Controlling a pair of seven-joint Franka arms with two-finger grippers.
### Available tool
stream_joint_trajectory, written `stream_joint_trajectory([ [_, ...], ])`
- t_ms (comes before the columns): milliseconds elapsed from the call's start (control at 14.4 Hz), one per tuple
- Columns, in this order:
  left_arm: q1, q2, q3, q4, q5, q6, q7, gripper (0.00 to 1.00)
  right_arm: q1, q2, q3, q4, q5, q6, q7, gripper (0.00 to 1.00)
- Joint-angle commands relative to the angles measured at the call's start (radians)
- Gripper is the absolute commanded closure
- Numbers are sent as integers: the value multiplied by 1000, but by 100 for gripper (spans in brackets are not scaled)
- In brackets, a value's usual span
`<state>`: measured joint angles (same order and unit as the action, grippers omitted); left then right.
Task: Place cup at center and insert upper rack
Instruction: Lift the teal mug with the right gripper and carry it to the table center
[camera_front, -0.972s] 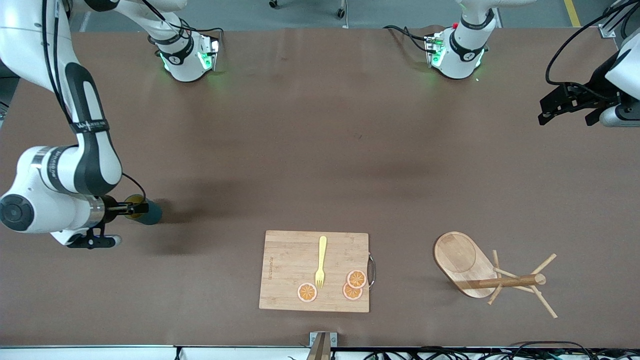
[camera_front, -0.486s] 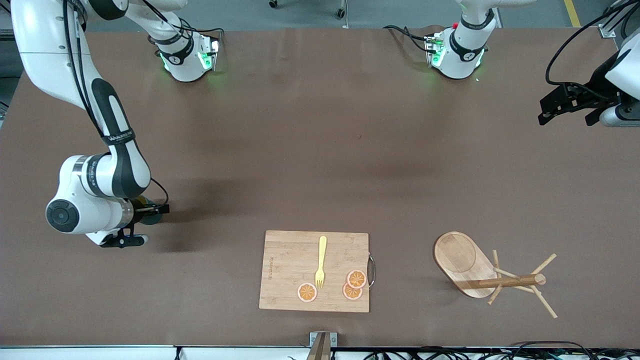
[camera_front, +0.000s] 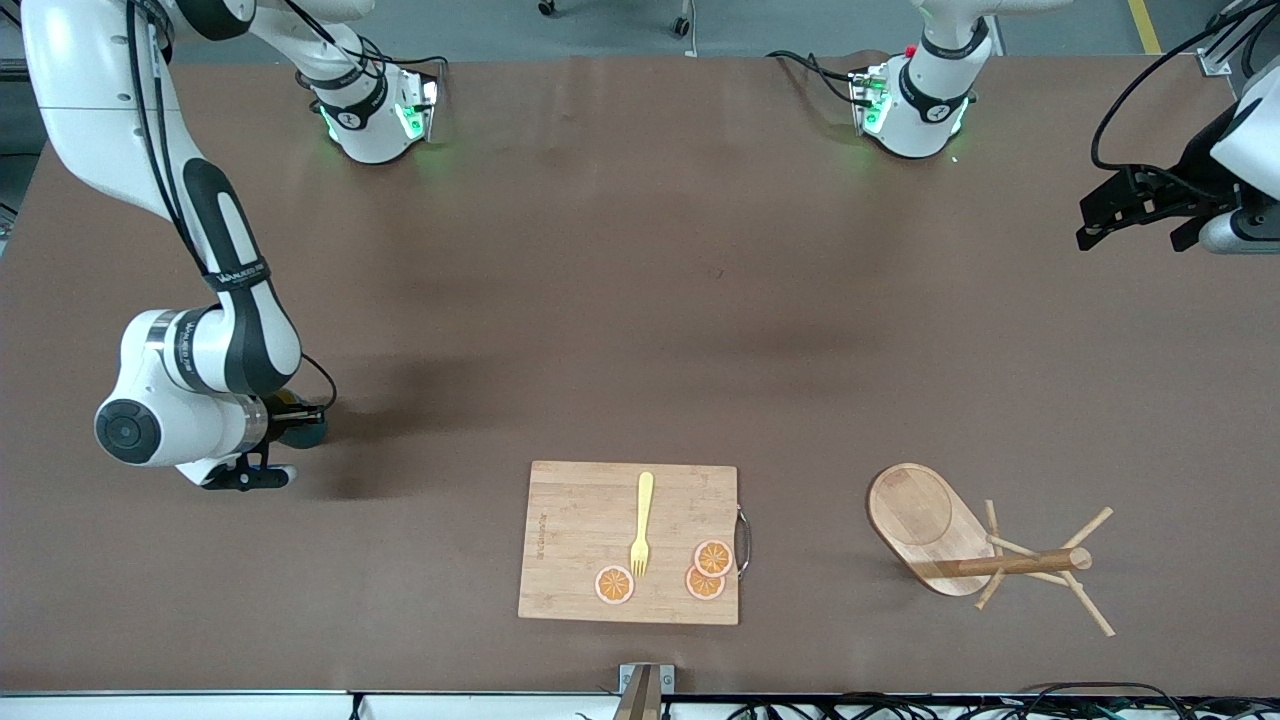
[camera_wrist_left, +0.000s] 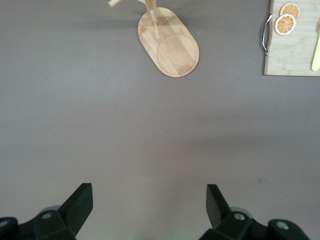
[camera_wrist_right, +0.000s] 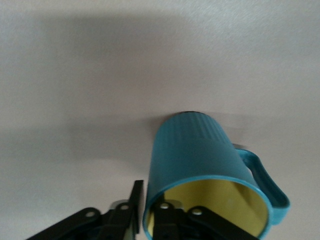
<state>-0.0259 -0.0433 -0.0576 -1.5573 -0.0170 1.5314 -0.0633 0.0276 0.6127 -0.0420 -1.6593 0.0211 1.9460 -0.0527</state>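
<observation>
Nearest the front camera, the cutting board (camera_front: 628, 542) with its fork (camera_front: 641, 524) and orange slices (camera_front: 706, 570) lies mid-desk (camera_front: 640, 300), and the upper rack (camera_front: 985, 545) stands upright toward the left arm's end, both unmoved. Farther from the camera, at the right arm's end, the right tool (camera_wrist_right: 145, 210) has closed its fingers over the rim of the cup (camera_wrist_right: 205, 170) since a moment ago. The left tool (camera_wrist_left: 149, 204) waits wide open and empty over bare desk at its own end.
</observation>
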Motion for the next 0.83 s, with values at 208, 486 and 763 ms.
stream_joint_trajectory([
  [208,4,-4,-7,5,-1,1,-13,0,83,-53,78,32,14,-53,16,100],
  [486,3,-4,-7,5,-3,3,-13,0,239,-64,201,82,13,-62,268,100],
  [763,-5,0,-8,5,-1,1,-15,0,480,10,202,240,3,-65,497,100],
])
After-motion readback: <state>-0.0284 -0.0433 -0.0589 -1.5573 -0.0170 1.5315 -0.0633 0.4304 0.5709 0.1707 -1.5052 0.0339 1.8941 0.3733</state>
